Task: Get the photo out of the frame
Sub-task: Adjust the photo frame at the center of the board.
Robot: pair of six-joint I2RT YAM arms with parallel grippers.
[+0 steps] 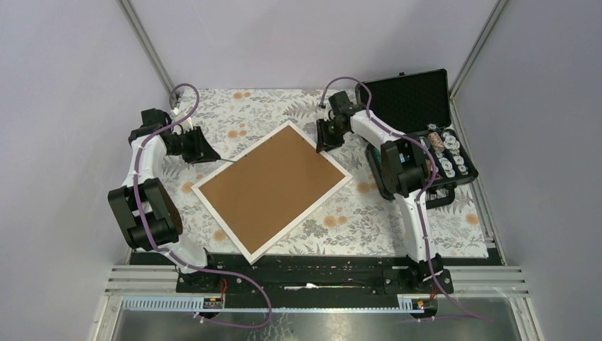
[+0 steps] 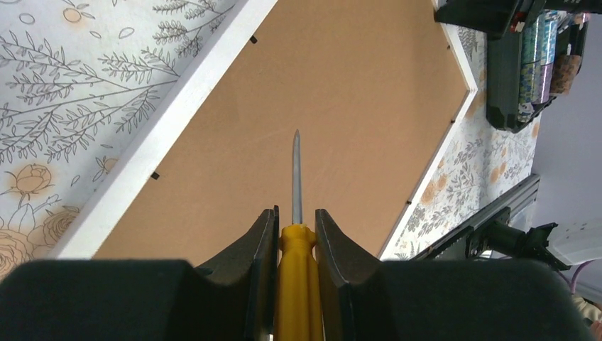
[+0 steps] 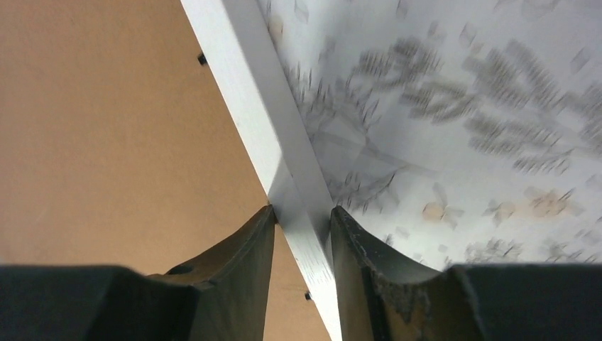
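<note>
Little of the task looks done: the frame (image 1: pixel 272 186) lies face down on the floral cloth (image 1: pixel 241 114), turned so its 4 corners point like a diamond, brown back up and still seated inside the white border; the photo is not visible anywhere, so it is presumably still underneath, face to the table. Small black tabs (image 2: pixel 155 175) show along the inner edge of the border, and all those in view seem to be still in place; bending them back, lifting the board and drawing the print out are all left.

The left gripper (image 2: pixel 296 219) is clamped narrowly on the yellow handle of a screwdriver (image 2: pixel 297 284), whose thin blade reaches out above the brown back, its tip clear of every tab. The right gripper (image 3: pixel 302 213) straddles the white border about midway along the frame's far-right side, jaws part-way closed with 1 finger against each side of the rail; it looks like a steadying hold.

Room is uneven. The frame's near corner comes right down to the table's front edge by the arm bases, and its right corner lies close to the right arm, with the open black case (image 1: pixel 419 135) just beyond; the near-right cloth is the freest ground, so lifted parts would go best that way.
</note>
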